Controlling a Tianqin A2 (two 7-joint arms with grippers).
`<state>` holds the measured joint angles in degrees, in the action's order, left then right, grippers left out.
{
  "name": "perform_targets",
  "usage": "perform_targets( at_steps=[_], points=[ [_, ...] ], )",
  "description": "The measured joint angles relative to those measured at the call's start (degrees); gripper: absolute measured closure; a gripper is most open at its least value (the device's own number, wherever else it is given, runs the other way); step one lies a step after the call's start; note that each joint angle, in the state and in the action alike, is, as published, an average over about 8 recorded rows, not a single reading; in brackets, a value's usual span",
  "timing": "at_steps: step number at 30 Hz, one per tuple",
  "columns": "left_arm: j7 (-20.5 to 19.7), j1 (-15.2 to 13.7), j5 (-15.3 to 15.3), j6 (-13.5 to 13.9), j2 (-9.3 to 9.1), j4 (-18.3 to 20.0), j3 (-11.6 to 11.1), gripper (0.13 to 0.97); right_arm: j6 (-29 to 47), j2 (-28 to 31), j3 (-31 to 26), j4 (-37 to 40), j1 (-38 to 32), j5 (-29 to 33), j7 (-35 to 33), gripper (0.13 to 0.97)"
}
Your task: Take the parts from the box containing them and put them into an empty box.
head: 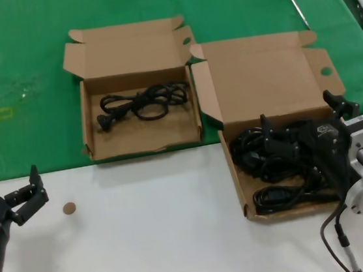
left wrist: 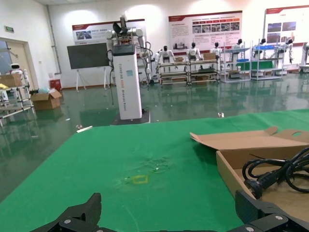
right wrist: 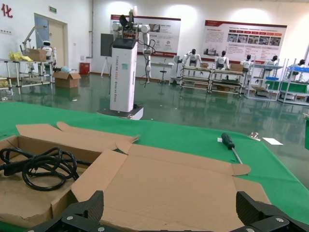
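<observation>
The right claw (head: 304, 122) hangs spread wide over the black power cords (head: 282, 157) heaped in the larger cardboard box (head: 232, 169) (nothing pinched between its fingers). One cord (head: 144, 104) lies in the smaller box (head: 89, 130) just beside it. The left claw (head: 27, 191), also spread, waits over the white surface (head: 153, 231).
</observation>
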<state>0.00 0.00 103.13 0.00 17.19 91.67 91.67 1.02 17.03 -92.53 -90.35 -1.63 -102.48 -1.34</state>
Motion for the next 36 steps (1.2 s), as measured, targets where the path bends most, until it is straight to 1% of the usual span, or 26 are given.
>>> perform_targets(
  at_steps=[36],
  points=[
    [0.0, 0.0, 0.0, 0.0, 0.0, 0.0, 0.0, 0.132, 0.0, 0.0, 0.0, 0.0, 0.0, 0.0, 0.0, 0.129]
  ],
)
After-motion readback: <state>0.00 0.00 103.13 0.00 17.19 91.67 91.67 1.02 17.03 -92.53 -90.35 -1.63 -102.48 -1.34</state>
